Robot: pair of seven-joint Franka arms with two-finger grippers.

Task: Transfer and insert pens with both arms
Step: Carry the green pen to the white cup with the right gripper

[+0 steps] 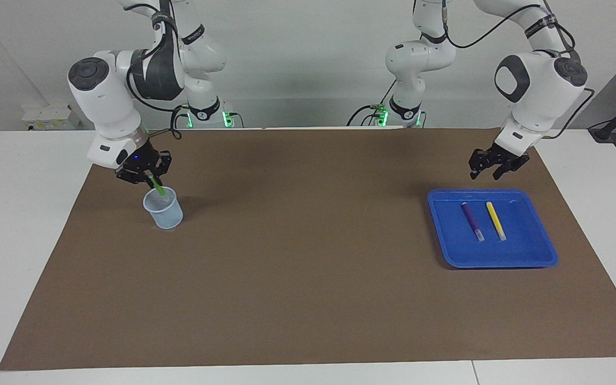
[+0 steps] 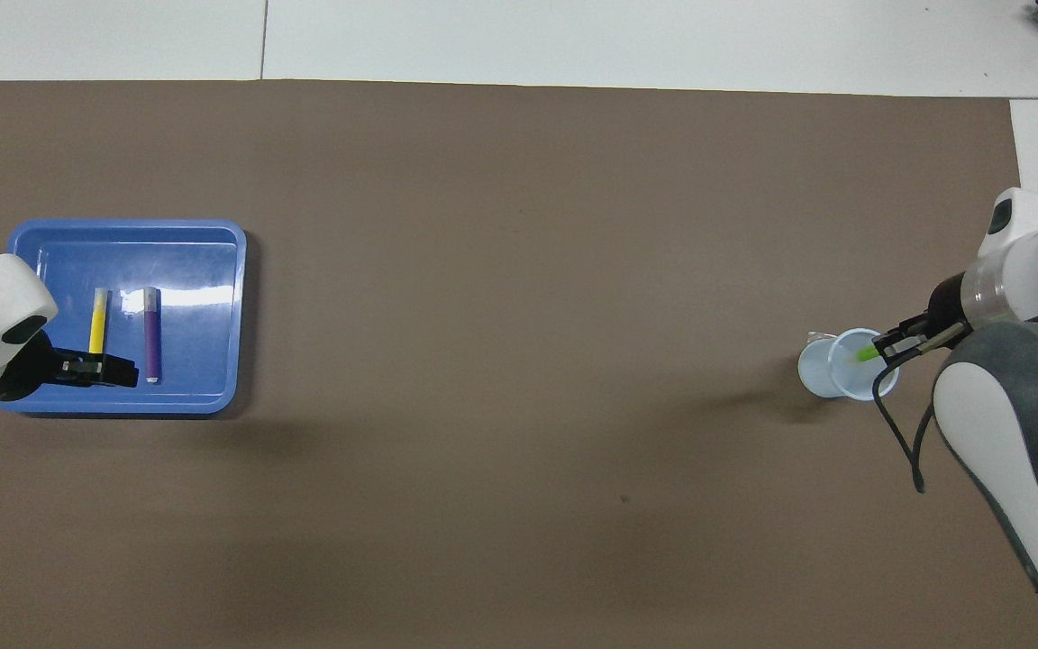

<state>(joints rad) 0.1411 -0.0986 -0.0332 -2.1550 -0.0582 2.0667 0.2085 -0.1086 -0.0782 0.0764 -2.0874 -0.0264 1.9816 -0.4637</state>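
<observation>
The green pen [image 1: 156, 186] hangs tilted in my right gripper [image 1: 147, 176], which is shut on its upper part. Its lower end dips into the mouth of the pale blue cup [image 1: 163, 207] at the right arm's end of the table. In the overhead view the green pen [image 2: 866, 351] shows over the cup [image 2: 846, 375], with the right gripper [image 2: 896, 346] beside the rim. A purple pen [image 1: 471, 221] and a yellow pen [image 1: 495, 220] lie side by side in the blue tray [image 1: 500, 263]. My left gripper [image 1: 484, 175] hovers open and empty above the tray's robot-side edge.
A brown mat [image 1: 308, 278] covers most of the white table [image 1: 19, 240]. The tray [image 2: 122, 225] sits at the left arm's end, with the yellow pen [image 2: 97, 321] and purple pen [image 2: 151, 333] in it. Only cup and tray stand on the mat.
</observation>
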